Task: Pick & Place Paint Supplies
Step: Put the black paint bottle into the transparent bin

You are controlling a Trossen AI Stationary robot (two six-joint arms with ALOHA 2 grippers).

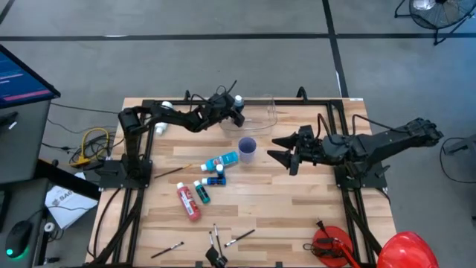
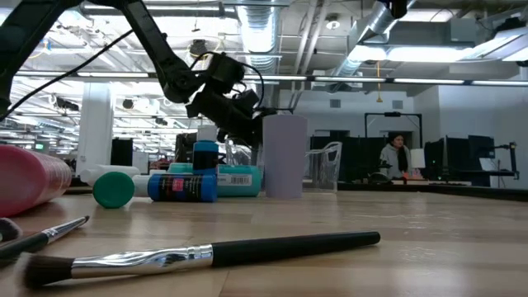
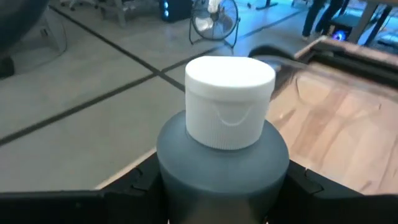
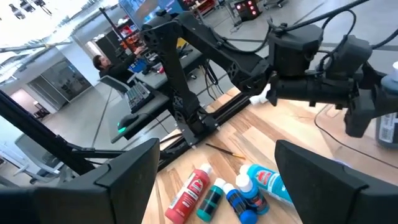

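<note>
Across the far edge of the table my left arm is stretched out, and its claw is clamped on a dark bottle with a white cap, carried up in the air just over the clear tub. The step, as I judge it, is the drop: I should bring the bottle over the tub's open mouth, lower it until it is close to the floor of the tub, and only then let go, so it neither bounces out nor tips the light plastic wall. My right claw waits wide and empty over bare wood, right of the small cup. Still lying near the middle are the big light blue bottle, the red tube, the teal bottle and the small blue one; thin brushes lie along the near edge.
</note>
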